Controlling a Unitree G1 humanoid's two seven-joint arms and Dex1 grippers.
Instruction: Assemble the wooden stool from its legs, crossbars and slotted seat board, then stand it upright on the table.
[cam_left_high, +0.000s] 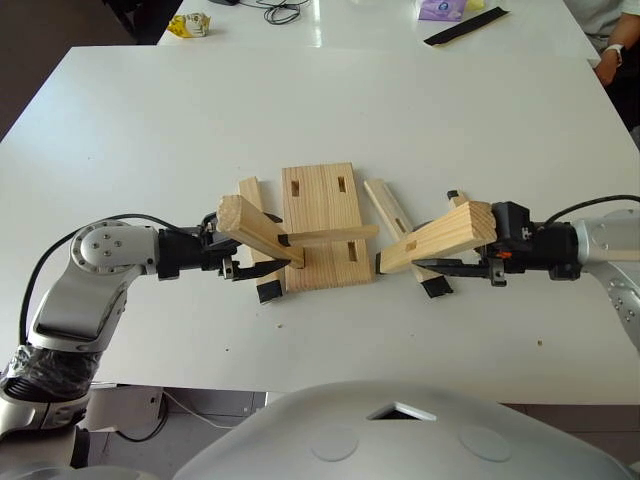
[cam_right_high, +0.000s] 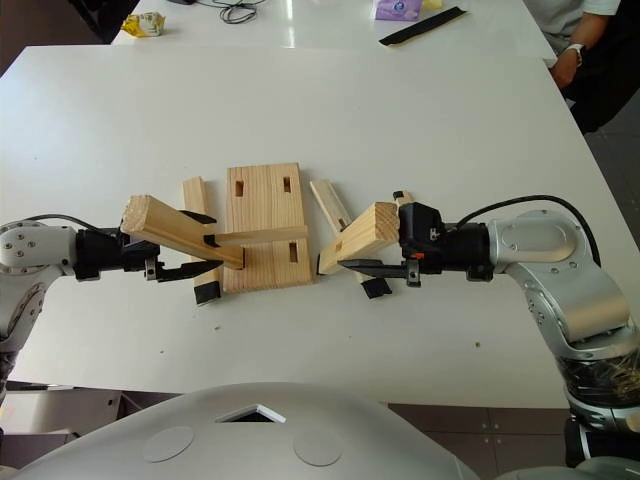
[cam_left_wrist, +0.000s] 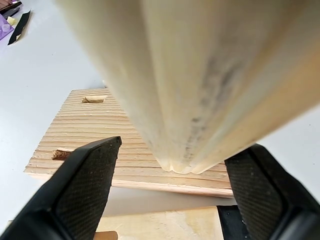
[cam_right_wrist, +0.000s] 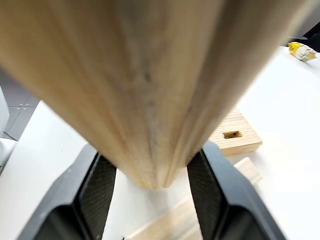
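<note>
L gripper (cam_right_high: 212, 255) is clamped on a leg (cam_left_high: 255, 228), held tilted at the board's (cam_left_high: 320, 205) left edge; a crossbar (cam_left_high: 335, 237) juts from it over the board. R gripper (cam_right_high: 365, 250) is clamped on a 2nd leg (cam_left_high: 440, 237), just right of the board. Spare legs (cam_left_high: 385, 205) are laid flat on the table (cam_left_high: 150, 120), one per side.

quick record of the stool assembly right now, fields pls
seat board: flat on table, slots showing
left gripper: shut on leg, crossbar jutting from it over the seat board
right gripper: shut on second leg, right of the seat board
left loose leg: lying on table left of seat board
right loose leg: lying on table right of seat board
</note>
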